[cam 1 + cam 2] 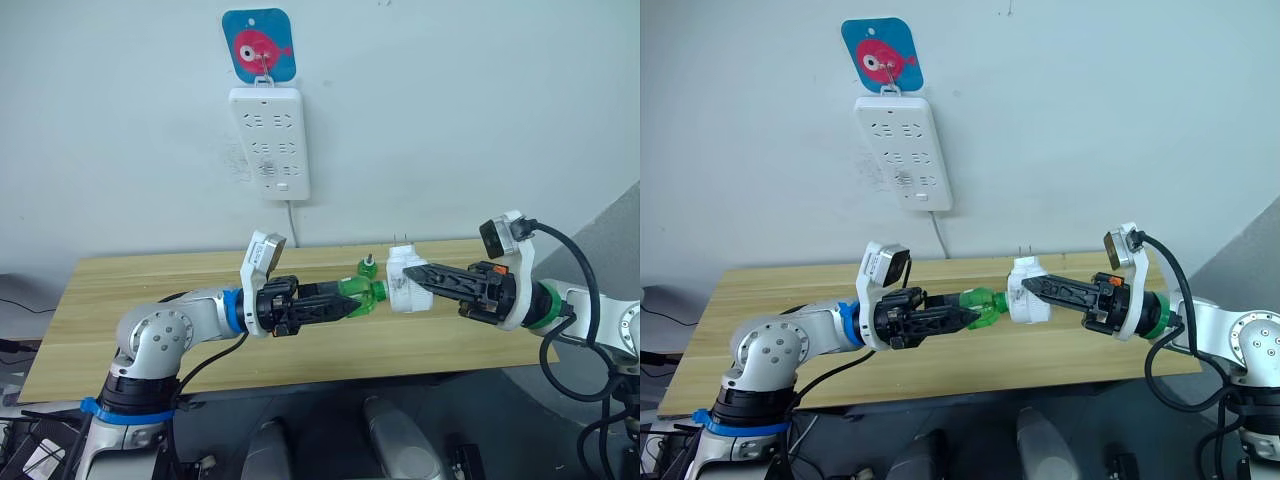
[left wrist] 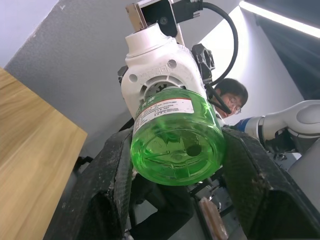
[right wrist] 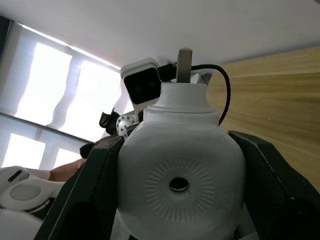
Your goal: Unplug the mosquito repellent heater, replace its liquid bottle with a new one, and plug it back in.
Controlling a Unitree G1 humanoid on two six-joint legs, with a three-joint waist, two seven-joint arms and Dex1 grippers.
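Above the wooden table (image 1: 140,290), the white mosquito repellent heater (image 1: 402,281) is held in mid-air with my right gripper (image 1: 416,276) shut on it. Its metal prongs (image 1: 403,240) point upward. A green liquid bottle (image 1: 364,296) sits with its neck in the heater's left end, and my left gripper (image 1: 352,303) is shut on the bottle's body. The left wrist view looks at the bottle's base (image 2: 175,150) with the heater (image 2: 157,65) behind it. From the right wrist, the heater's round vent hole (image 3: 179,185) shows between the fingers. A second small green bottle (image 1: 368,267) stands on the table just behind.
A long white power strip (image 1: 270,140) hangs on the wall above the table, under a blue hook plate with a pink fish (image 1: 259,44); its cable (image 1: 293,222) drops behind the table. A person (image 2: 232,97) shows in the left wrist view.
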